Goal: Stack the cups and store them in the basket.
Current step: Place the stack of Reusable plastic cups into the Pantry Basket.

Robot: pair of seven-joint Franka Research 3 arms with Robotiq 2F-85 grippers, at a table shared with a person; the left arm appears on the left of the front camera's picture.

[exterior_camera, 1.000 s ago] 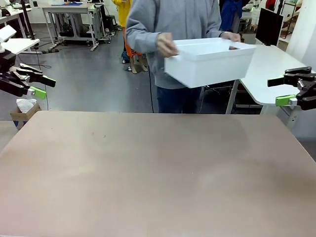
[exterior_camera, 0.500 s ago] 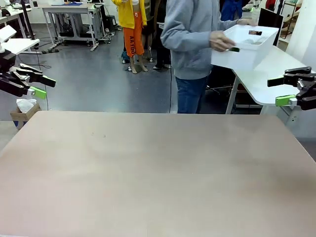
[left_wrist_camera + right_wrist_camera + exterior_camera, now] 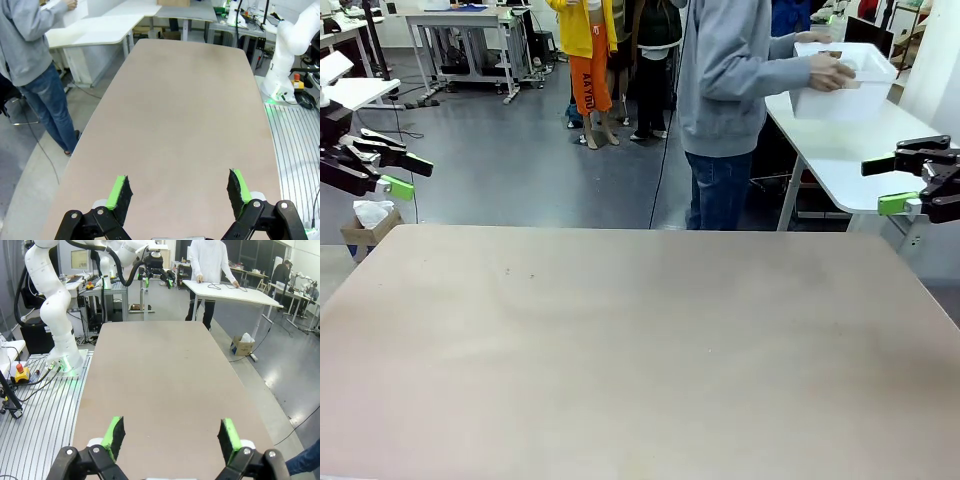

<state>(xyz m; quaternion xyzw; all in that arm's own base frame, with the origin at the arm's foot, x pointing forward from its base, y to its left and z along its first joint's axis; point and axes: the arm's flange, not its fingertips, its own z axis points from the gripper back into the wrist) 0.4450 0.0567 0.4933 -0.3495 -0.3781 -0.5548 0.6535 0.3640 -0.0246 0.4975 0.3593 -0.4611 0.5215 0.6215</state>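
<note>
Basket (image 3: 842, 82): a person's hands hold it at the white side table, far from my worktop (image 3: 640, 350) | Cups: I see none set out | Left gripper (image 3: 179, 192) and right gripper (image 3: 171, 435): fingers wide apart, holding nothing | Task: I think stacking hasn't begun

Robotics lab, open-plan. White Franka arm (image 3: 47, 300) bolted to a slotted aluminium base plate (image 3: 37, 405) with a red e-stop button (image 3: 20, 371) beside it, grey sealed floor (image 3: 520, 160), rows of white height-adjustable workbenches (image 3: 235, 290), cables trailing across the floor, people standing at other stations.
</note>
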